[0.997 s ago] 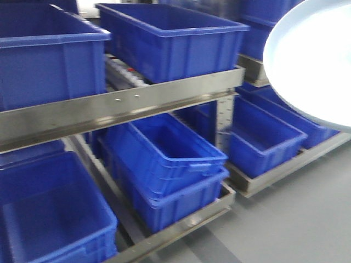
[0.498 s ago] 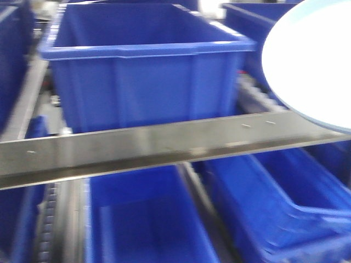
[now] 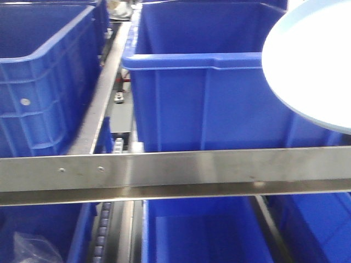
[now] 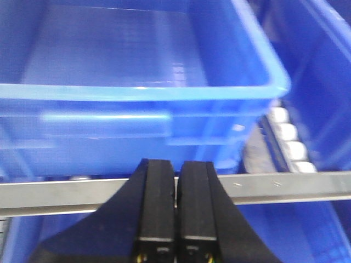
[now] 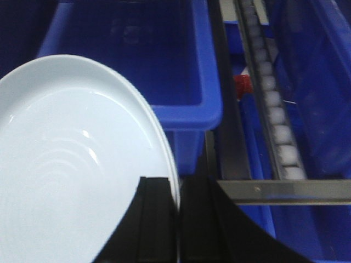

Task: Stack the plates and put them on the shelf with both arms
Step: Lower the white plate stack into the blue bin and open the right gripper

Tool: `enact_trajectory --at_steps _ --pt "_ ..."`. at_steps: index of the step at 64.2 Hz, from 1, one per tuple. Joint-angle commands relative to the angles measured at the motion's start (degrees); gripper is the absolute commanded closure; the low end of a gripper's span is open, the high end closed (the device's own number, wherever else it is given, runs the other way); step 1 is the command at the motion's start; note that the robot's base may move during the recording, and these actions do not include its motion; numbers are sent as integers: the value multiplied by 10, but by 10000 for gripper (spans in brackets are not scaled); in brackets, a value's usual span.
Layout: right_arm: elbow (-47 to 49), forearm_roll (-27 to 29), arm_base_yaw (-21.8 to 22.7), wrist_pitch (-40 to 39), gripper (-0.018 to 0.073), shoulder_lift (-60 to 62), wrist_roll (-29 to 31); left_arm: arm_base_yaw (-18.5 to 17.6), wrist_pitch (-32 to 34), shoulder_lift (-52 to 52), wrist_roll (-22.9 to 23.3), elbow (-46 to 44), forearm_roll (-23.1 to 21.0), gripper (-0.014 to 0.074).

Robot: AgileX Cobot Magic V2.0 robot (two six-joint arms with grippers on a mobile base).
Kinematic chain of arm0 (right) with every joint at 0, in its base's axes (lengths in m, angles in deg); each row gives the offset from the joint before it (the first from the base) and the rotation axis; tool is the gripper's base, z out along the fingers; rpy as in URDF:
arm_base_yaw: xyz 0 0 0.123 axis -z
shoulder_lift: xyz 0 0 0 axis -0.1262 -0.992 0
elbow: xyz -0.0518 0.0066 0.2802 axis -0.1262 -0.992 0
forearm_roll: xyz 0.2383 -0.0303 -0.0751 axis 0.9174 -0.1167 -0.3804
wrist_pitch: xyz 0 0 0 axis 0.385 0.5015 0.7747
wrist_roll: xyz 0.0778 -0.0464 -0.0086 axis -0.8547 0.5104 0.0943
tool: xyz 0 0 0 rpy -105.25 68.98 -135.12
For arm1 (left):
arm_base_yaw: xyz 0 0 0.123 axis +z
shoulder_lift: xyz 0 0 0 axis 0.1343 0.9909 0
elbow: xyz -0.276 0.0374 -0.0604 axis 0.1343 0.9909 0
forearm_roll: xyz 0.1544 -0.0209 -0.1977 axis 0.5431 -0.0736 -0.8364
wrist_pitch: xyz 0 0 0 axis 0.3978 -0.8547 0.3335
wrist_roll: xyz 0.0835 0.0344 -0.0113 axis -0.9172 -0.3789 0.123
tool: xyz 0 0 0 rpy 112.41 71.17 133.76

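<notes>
A large pale white plate (image 3: 312, 66) hangs at the upper right of the front view, in front of the blue bins. The right wrist view shows the same plate (image 5: 71, 175) filling the lower left, and a doubled rim line along its edge suggests two stacked plates. My right gripper (image 5: 178, 186) is shut on that rim, one black finger on each side of it. Shut with nothing between its fingers, my left gripper (image 4: 176, 164) hovers just before the steel shelf rail (image 4: 307, 183).
A steel shelf rail (image 3: 175, 170) runs across the front view, with deep blue bins (image 3: 208, 93) above and below it. A blue bin (image 4: 137, 93) sits right ahead of the left gripper. White rollers (image 5: 271, 109) line a track beside another bin (image 5: 137, 55).
The shelf has slid rightward and grown larger in the front view, so the base has turned and come closer. The plate has kept its place at the upper right.
</notes>
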Motion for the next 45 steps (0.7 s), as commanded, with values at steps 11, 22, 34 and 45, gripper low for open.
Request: enact_trajectory --at_steps 11,22,34,45 --pt "17 -3 3 -59 544 1 0 -3 46 3 5 -17 1 512" --pt "17 -3 3 -59 544 1 0 -3 46 3 5 -17 1 512" --pt "17 -3 3 -59 544 1 0 -3 46 3 5 -17 1 512" --pt "17 -3 3 -59 544 1 0 -3 46 3 5 -17 1 512"
